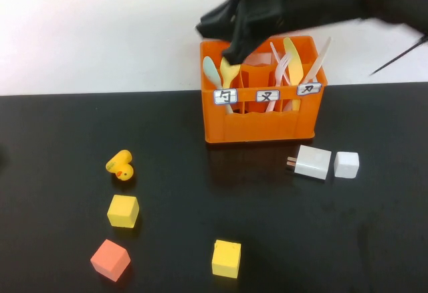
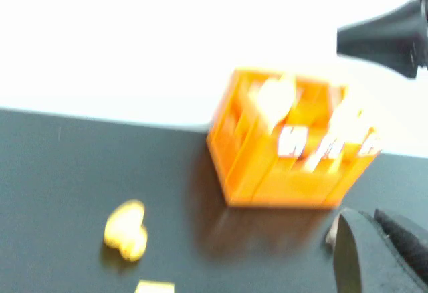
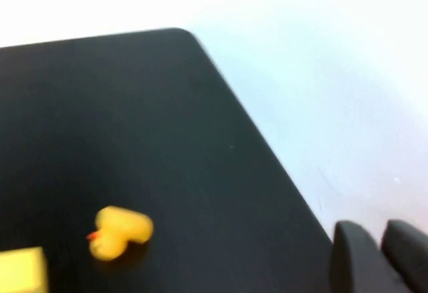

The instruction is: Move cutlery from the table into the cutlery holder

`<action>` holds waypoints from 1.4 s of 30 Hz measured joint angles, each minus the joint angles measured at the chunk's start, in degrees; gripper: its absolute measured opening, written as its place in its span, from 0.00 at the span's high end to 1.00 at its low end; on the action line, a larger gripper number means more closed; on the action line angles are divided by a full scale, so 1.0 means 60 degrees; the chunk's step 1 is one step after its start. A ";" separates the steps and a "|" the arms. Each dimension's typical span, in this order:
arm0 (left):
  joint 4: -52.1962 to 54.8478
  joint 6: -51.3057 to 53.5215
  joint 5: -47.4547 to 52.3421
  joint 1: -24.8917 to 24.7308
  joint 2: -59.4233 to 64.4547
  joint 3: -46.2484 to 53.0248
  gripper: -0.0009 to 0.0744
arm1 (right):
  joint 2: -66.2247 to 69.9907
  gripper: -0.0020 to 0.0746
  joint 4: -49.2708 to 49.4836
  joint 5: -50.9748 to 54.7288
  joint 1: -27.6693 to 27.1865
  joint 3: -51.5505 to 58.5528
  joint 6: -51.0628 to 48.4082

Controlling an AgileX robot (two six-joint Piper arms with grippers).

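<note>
Right gripper (image 1: 235, 53) is hanging over the near-left corner of the cutlery holder (image 1: 267, 129), arm reaching in from the right — it's nearly shut and still closing, and nothing is visibly in it. Below and just beside it, the mint spoon (image 1: 211, 72) is sitting in the left compartment next to a yellow spoon (image 1: 230, 75); further to its right the pink fork (image 1: 282, 69) is standing in the middle compartment and the pale yellow knife (image 1: 293, 62) in the right one. No cutlery is lying on the table (image 1: 60, 132), so the task is looking done. Left gripper (image 2: 374, 253) is hovering high, well off to the holder's side, shut and empty. Main risk — the right gripper dragging sideways if it comes down low, snagging the spoon handles or tipping the holder.
</note>
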 joint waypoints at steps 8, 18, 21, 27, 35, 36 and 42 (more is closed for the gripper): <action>0.0308 0.0000 0.1600 0.0000 -0.2959 0.0130 0.99 | -0.2735 0.96 -0.4462 0.2290 0.0014 -0.0053 0.3480; 0.0192 -0.0038 0.2042 0.0000 -0.5220 0.2220 0.99 | -0.5896 0.96 -0.6902 0.3463 -0.0003 0.2731 0.5279; -0.0088 -0.0038 0.1949 0.0000 -0.5218 0.2859 0.99 | -0.7121 0.96 -0.6902 0.2534 -0.0003 0.4612 0.5340; 0.0195 -0.0038 0.0478 0.0000 -0.5218 0.3460 0.99 | -0.9784 0.97 -0.6842 0.0450 -0.0003 0.8691 0.5553; 0.1576 -0.0695 0.0238 0.0000 -0.5223 0.3991 0.99 | -1.3100 0.97 -0.6828 -0.0821 -0.0003 1.2677 0.5693; 0.1678 -0.0720 0.0221 0.0000 -0.5223 0.4045 0.99 | -1.3537 0.97 -0.6874 -0.0835 -0.0003 1.3027 0.5772; 0.2601 -0.0779 0.0032 0.0000 -0.5223 0.4333 0.99 | -1.5439 0.97 -0.7462 -0.0632 -0.0003 1.4387 0.5989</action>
